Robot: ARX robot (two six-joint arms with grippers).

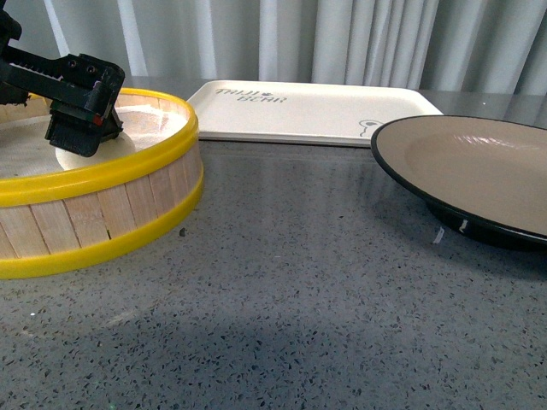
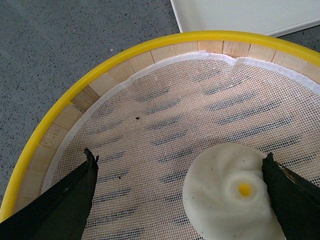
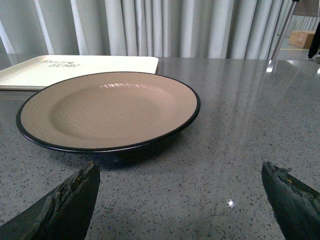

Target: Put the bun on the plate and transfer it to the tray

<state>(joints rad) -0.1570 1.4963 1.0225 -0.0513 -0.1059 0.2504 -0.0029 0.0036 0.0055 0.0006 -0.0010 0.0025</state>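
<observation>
The white bun (image 2: 227,200) with a yellow dot on its twisted top lies on the mesh inside the steamer basket. My left gripper (image 2: 179,156) is open around it, with one finger (image 2: 292,197) against the bun's side and the other well clear. In the front view the left gripper (image 1: 83,128) hangs low over the bun (image 1: 102,155). The beige plate (image 1: 479,162) with its black rim sits empty at the right. The cream tray (image 1: 316,111) lies behind it. My right gripper (image 3: 180,169) stands open just above the table in front of the plate (image 3: 110,107).
The yellow-rimmed wooden steamer basket (image 1: 128,213) fills the left side, and its wall (image 2: 65,107) curves around the left gripper. Grey speckled tabletop (image 1: 299,282) stretches between basket and plate. The tray (image 3: 75,67) is empty. Curtains hang behind.
</observation>
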